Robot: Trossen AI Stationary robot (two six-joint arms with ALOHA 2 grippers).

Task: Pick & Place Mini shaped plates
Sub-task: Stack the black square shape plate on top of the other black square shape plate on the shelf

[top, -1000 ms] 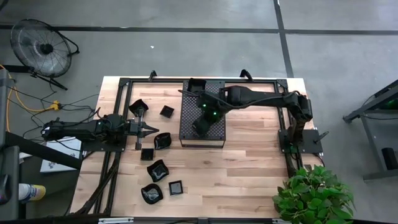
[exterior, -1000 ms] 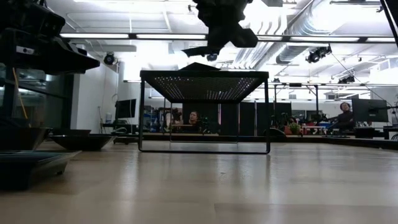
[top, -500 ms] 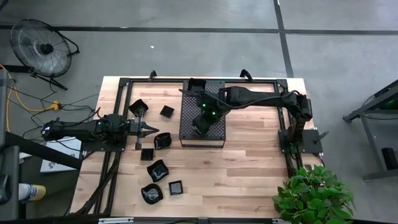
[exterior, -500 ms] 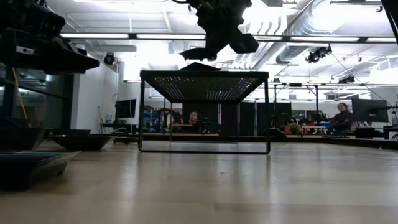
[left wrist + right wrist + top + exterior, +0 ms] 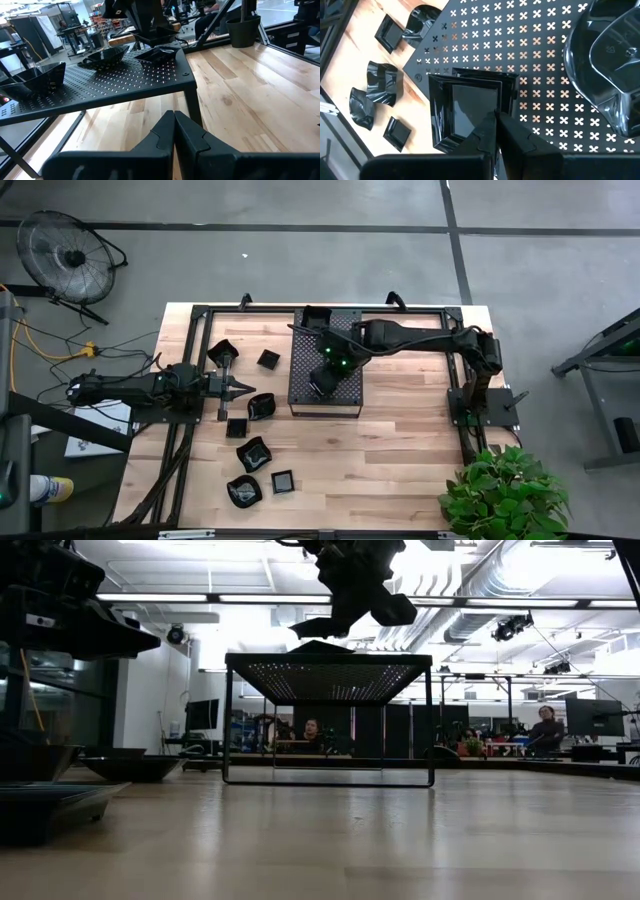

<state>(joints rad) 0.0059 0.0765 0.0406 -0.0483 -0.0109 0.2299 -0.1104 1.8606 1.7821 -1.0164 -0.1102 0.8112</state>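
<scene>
My right gripper [image 5: 322, 379] [image 5: 496, 119] hangs over the black perforated tray [image 5: 346, 398], shut on a square mini plate [image 5: 462, 107], which the low view shows tilted [image 5: 322, 627] above the tray top [image 5: 330, 662]. Another square edge [image 5: 510, 80] shows right beneath it; I cannot tell what it is. A rounded plate [image 5: 605, 60] and a further plate [image 5: 317, 316] sit on the tray. Several more plates [image 5: 253, 453] lie on the wood left of the tray. My left gripper [image 5: 247, 388] [image 5: 174, 120] is shut, level, at the table's left, touching nothing. My right gripper pinches one side rim [image 5: 492, 106] of the square plate between its two fingers. The fingers slant downward from the table's right side. The plate hangs tilted below them, lifted clear of the tray.
The tray stands on thin legs [image 5: 227, 720] at the table's middle. A black frame [image 5: 190, 360] runs along the left and far edges. A potted plant [image 5: 505, 490] sits at the near right corner. Bare wood [image 5: 400, 450] lies near and right of the tray.
My right gripper has rolled a little about its own axis, staying over the tray, and the square plate has tipped with it while staying clear of the tray.
</scene>
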